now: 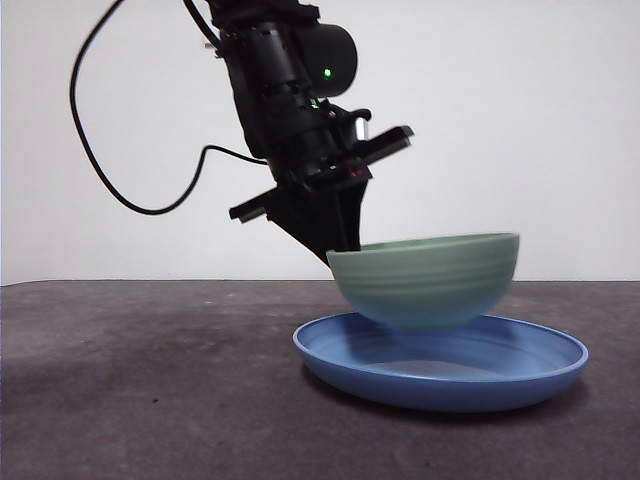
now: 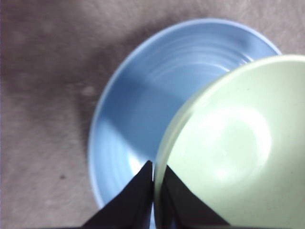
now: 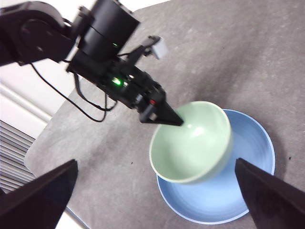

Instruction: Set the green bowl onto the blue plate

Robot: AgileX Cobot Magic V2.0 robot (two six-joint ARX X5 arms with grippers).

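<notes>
The left gripper holds the green bowl by its rim over the blue plate, its two black jaws pinched together on the bowl's wall, one inside and one outside, as the left wrist view shows with the left gripper clamped on the pale edge. In the front view the bowl sits tilted, its near rim lower on the gripper's side, and its rounded underside hangs low within the plate's raised rim; whether the base touches the plate's floor cannot be told from here. The dark arm comes down from the upper left of that view, a green light glowing on its housing and a black cable looping out behind it. From the right wrist view the green bowl appears above the far-left part of the blue plate, covering roughly its upper-left half in that picture, with the left gripper biting the rim on the side away from the plate's centre. The right gripper hangs well above the scene with its jaws spread wide apart and nothing between them. The plate rests flat on the dark grey table, whose speckled surface runs back to a plain white wall. In the left wrist view the blue plate shows glossy concentric rings beside the green bowl.
</notes>
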